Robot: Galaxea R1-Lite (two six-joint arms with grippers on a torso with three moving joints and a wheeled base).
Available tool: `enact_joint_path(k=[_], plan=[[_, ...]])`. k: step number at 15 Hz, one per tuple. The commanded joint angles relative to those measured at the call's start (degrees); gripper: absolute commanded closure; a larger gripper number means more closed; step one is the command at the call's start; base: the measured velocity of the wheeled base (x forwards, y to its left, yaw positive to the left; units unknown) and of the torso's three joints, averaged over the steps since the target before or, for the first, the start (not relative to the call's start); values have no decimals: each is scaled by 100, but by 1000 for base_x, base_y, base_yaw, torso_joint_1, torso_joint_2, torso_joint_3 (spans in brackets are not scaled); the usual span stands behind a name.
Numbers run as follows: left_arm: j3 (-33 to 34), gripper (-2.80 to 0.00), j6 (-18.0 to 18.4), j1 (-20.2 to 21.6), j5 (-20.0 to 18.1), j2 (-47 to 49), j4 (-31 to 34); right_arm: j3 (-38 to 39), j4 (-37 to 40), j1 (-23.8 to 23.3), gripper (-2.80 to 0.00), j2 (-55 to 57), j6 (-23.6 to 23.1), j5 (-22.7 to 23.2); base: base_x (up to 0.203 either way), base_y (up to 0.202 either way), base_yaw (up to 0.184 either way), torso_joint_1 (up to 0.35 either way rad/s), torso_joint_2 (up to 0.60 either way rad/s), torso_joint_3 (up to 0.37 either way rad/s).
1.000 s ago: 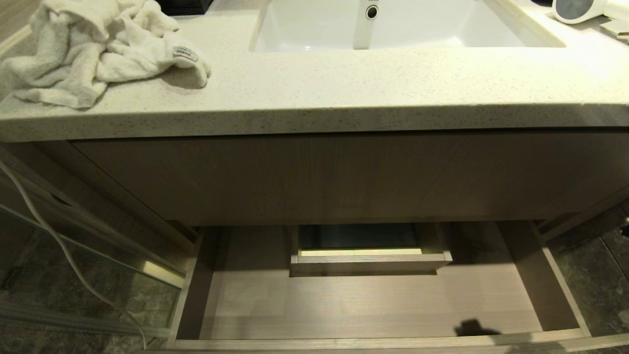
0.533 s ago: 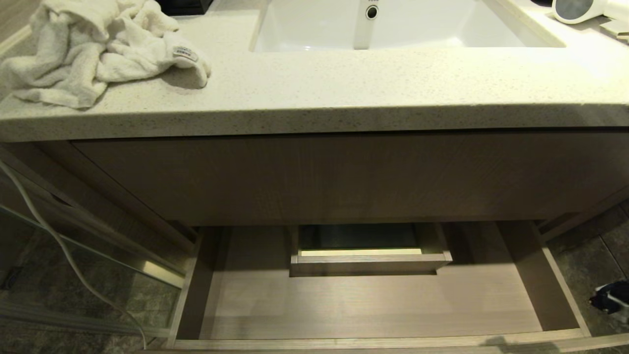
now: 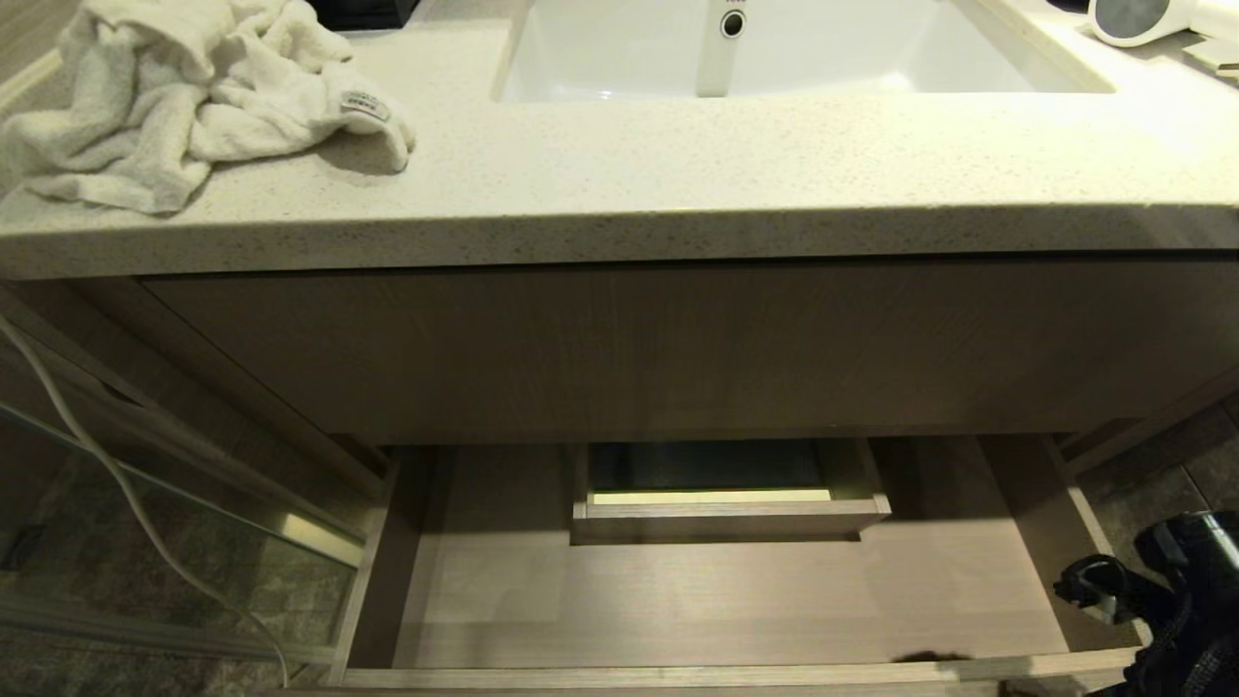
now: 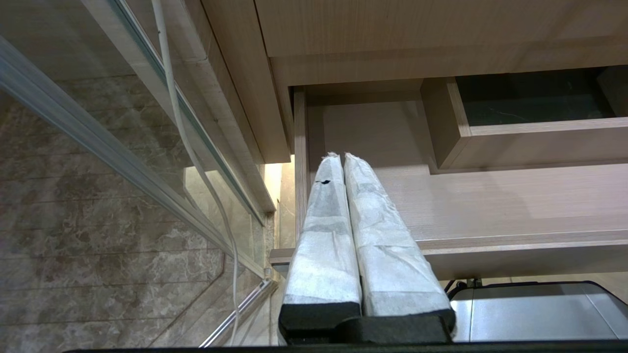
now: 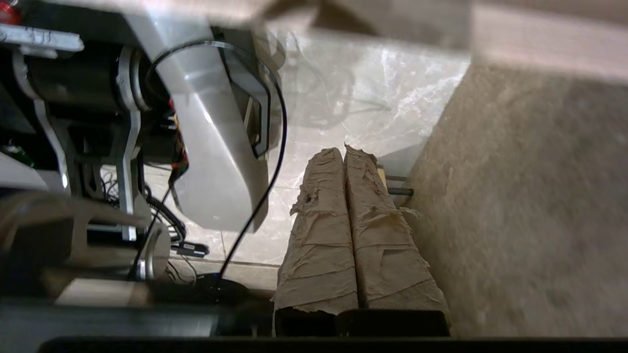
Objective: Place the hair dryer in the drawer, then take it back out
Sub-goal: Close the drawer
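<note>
Speckled stone forms the surface (image 3: 619,184), running the whole width with a white sink (image 3: 774,53) sunk at its far side. Beneath it the drawer (image 3: 716,600) stands pulled out and bare, ready to receive something. A crumpled towel (image 3: 184,97) lies on the left. The hair dryer (image 3: 1147,19) rests at the far right corner, well apart from the drawer, so it has yet to be fetched. The right pincer (image 5: 343,152) hangs low by the drawer's right side, tips pressed together, holding nothing. The left pincer (image 4: 341,157) is parked near the drawer's left corner, likewise together.
</note>
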Motion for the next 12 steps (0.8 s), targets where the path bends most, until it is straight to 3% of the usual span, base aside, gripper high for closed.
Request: enact_joint_path(k=[1,7,10,12], plan=[[9,0,0,0,1,6,0,50,-616,0,0,1362,1,0,0,0,0,0,0,0],[9,0,0,0,1,6,0,598,-3284,30,0,3075,-39,-193,0,0,0,0,0,0],[9,0,0,0,1,6,0,643,-4011,98,0,3592,50,-720,0,0,0,0,0,0],[9,0,0,0,1,6,0,612,-4903,100,0,4064,168,-878,0,0,0,0,0,0]])
